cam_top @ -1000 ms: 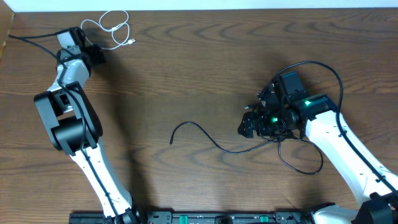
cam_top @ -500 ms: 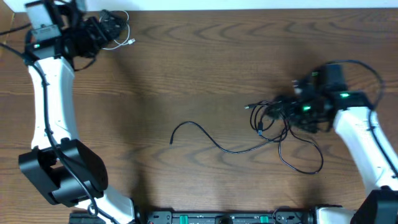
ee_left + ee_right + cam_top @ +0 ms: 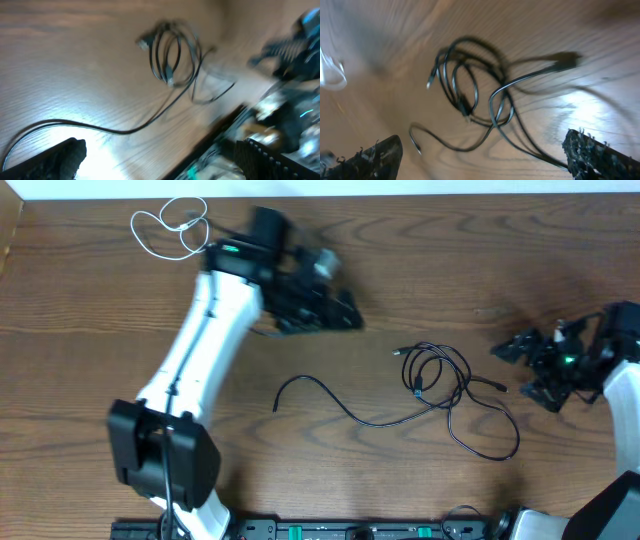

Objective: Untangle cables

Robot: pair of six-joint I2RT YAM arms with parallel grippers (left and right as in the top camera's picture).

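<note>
both wrist views motion-blurred with table (image 3: 75,75) glare; overhead evenly lit.

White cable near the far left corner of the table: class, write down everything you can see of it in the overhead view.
The white cable is a thin, flexible, plastic-looking cord. It lies slack and flat on the brown wooden table near its far left corner. It curls into a few overlapping loops, with what looks like a small plug where they cross. It lies well apart from the black cables. Its right side comes close to the left arm; whether they touch cannot be told.
</note>
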